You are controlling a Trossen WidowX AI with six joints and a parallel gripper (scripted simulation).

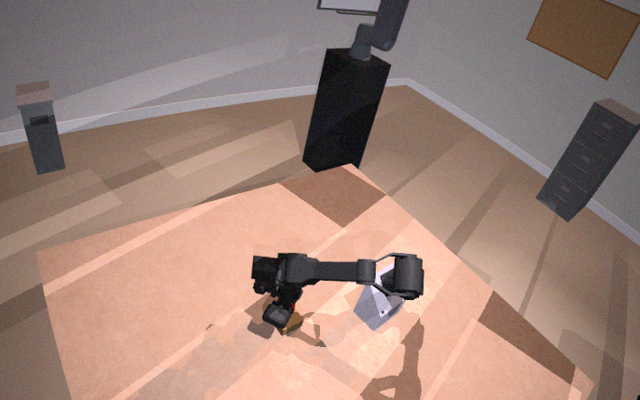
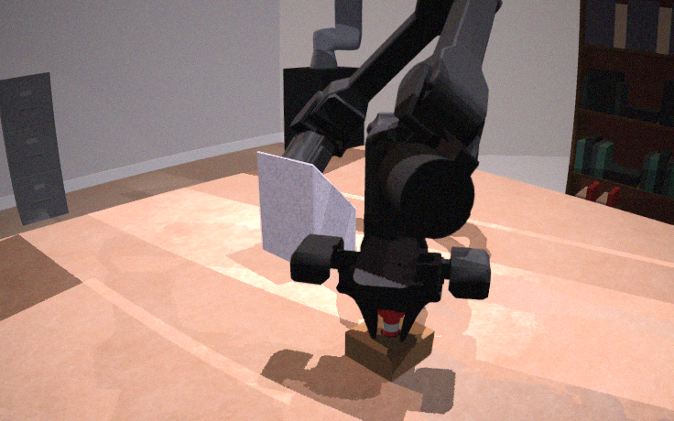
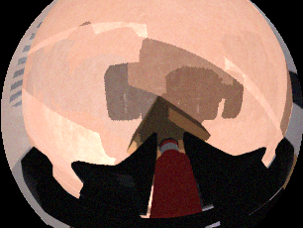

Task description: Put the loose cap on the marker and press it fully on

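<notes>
The tan holder block (image 1: 295, 326) (image 2: 366, 349) (image 3: 159, 118) sits on the table. The red cap (image 2: 390, 315) (image 3: 174, 185) is upright over the block, in line with the marker. A pale grey band (image 2: 390, 328) (image 3: 168, 146) shows below the cap, with a little red under it. My gripper (image 2: 389, 336) (image 3: 170, 137) points down and is shut on the cap, one finger on each side, the fingertips just above the block's top. The fingers hide much of the marker; whether the cap is fully seated cannot be told.
A pale lavender angular box (image 1: 370, 309) (image 2: 285, 209) stands on the table beside the arm, under its raised links in the top view. A black pedestal (image 1: 345, 109) with another arm, a filing cabinet (image 1: 589, 158) (image 2: 31, 148) and a bookcase (image 2: 638, 114) stand beyond the table.
</notes>
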